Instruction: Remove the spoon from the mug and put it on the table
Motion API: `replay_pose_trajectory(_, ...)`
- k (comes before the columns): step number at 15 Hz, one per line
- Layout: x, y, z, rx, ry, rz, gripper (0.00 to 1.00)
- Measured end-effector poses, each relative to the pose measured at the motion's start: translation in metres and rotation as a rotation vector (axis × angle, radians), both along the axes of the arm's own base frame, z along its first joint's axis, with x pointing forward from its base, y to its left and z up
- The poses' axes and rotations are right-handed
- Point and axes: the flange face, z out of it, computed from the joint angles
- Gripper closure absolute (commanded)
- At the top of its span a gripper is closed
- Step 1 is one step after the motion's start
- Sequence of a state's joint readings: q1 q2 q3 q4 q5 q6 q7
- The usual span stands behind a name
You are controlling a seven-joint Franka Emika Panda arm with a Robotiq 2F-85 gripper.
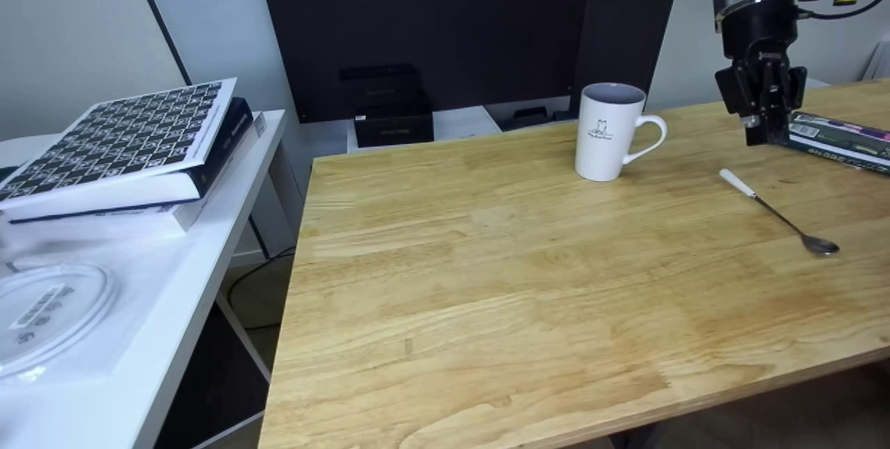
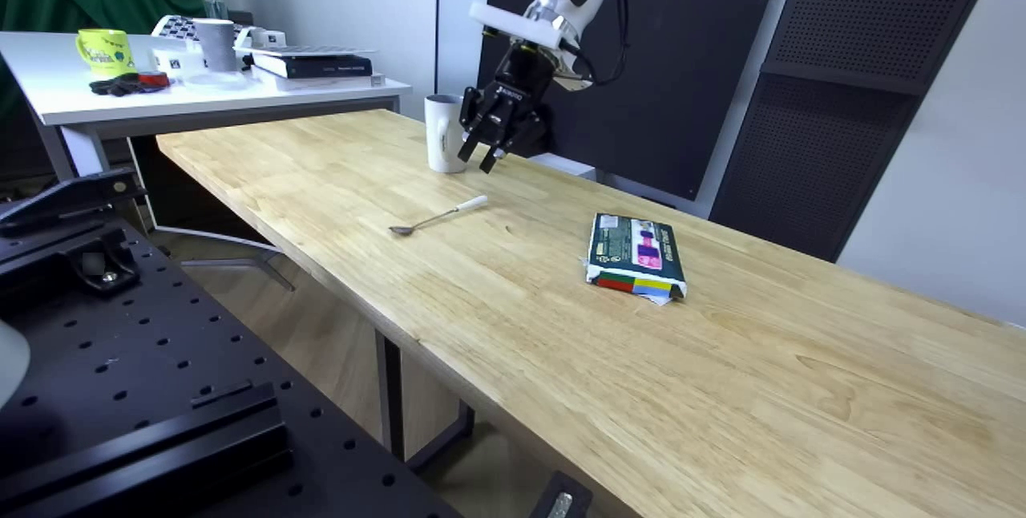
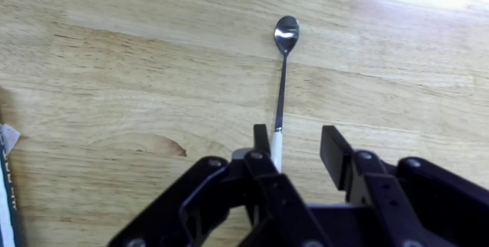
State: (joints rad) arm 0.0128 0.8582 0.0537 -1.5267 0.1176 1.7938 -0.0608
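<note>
The spoon (image 1: 777, 214) has a silvery bowl, a thin metal stem and a white handle end. It lies flat on the light-brown wooden table (image 1: 473, 261) and also shows in an exterior view (image 2: 437, 218) and the wrist view (image 3: 282, 90). The white mug (image 1: 606, 143) stands upright near the table's far edge, apart from the spoon; it also shows in an exterior view (image 2: 442, 137). My gripper (image 3: 296, 140) is open, with nothing between its fingers, above the table near the spoon's white end. It also shows in both exterior views (image 1: 761, 131) (image 2: 476, 160). The left finger partly hides the handle in the wrist view.
A dark printed pack (image 2: 637, 253) lies on the table, on the spoon's handle side. A white side table (image 1: 160, 275) with stacked books (image 1: 118, 150) stands beyond the table's end. A black panel (image 1: 445, 25) stands behind the mug.
</note>
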Motion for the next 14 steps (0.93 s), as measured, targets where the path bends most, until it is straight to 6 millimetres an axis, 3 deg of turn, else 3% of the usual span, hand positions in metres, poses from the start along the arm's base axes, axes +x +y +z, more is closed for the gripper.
replay_pose_trajectory(4, 0.015, 0.016, 0.019, -0.006, -0.081, 0.027, 0.02)
replay_pose_trajectory(9, 0.04, 0.056, 0.076, -0.07, -0.358, 0.099, 0.0)
replay_pose_trajectory(14, 0.035, 0.075, 0.114, -0.095, -0.543, 0.118, 0.0)
